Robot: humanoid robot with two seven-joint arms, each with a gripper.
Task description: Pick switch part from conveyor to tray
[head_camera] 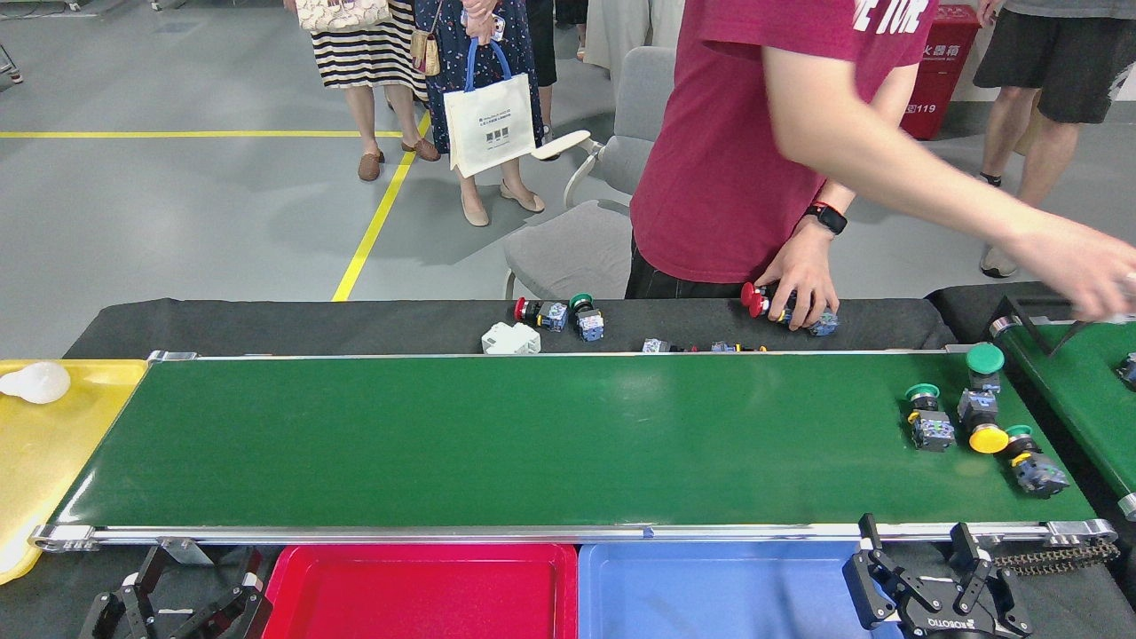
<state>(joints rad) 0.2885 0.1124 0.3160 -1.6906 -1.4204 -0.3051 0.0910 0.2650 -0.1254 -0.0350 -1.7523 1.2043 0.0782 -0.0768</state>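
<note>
Both end effectors, left [177,612] and right [932,581], hang below the conveyor [532,435] with fingers apart, holding nothing. Four switch parts [976,426] lie clustered at the belt's right end, opposite the right gripper.

two black linkage-type claws, left [177,612] & right [930,587], white lettering on right

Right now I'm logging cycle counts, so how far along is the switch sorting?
Nothing looks done: the red tray and blue tray show no parts. Nothing is in hand either; the left gripper and right gripper sit open below the conveyor. Left to do: pick the switch parts at its right end, such as the green-capped and yellow-capped ones.
</note>
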